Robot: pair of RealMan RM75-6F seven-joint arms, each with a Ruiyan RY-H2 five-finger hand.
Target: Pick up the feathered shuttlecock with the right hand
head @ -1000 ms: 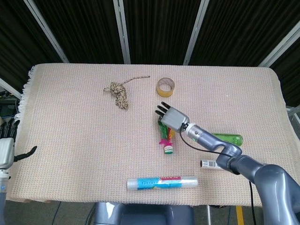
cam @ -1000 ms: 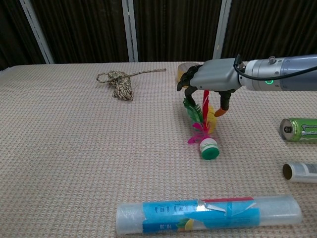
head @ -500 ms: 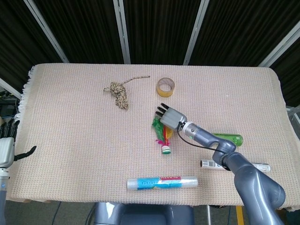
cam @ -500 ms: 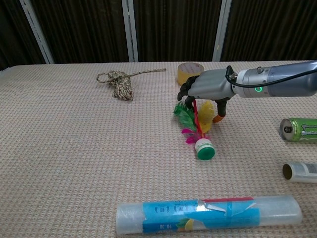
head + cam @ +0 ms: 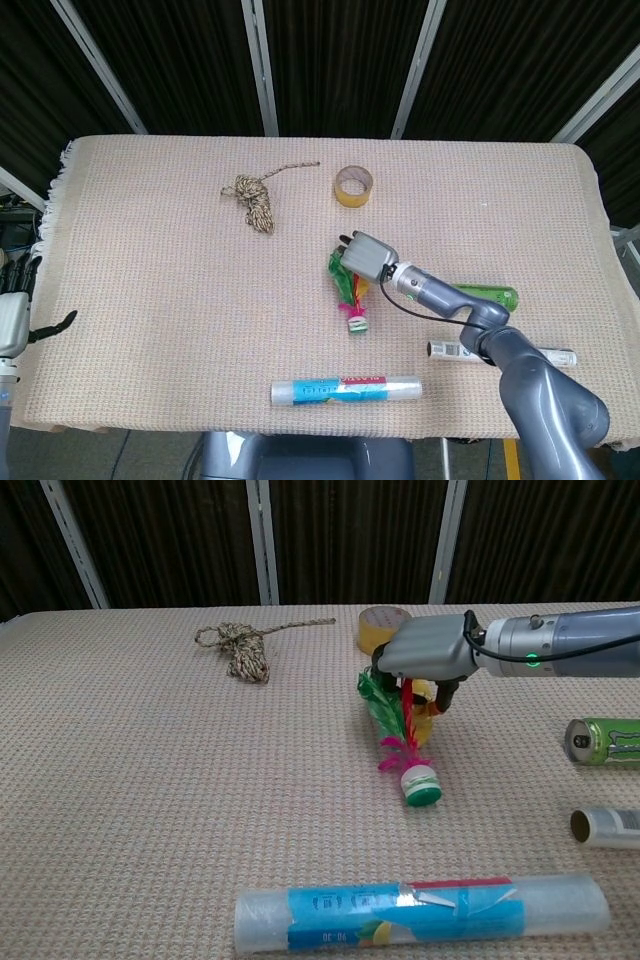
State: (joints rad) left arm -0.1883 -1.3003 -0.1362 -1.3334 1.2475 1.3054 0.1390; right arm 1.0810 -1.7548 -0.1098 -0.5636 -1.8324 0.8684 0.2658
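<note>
Chest view shows the feathered shuttlecock just in front of the tape roll, feathers gathered inside your right hand, fingers curled around them. Squeeze firmly, then lift straight; its green base looks to be resting on the cloth.

Bright, even overhead light, soft faint shadows, both views sharp, background dark

Near the middle of the frame the right hand closes over the feathered end of the shuttlecock, whose green base points toward the bottom. Above sit a tape roll and a coiled rope. A green can lies at right, a plastic-wrapped roll below. The left hand shows at the far left edge.
</note>
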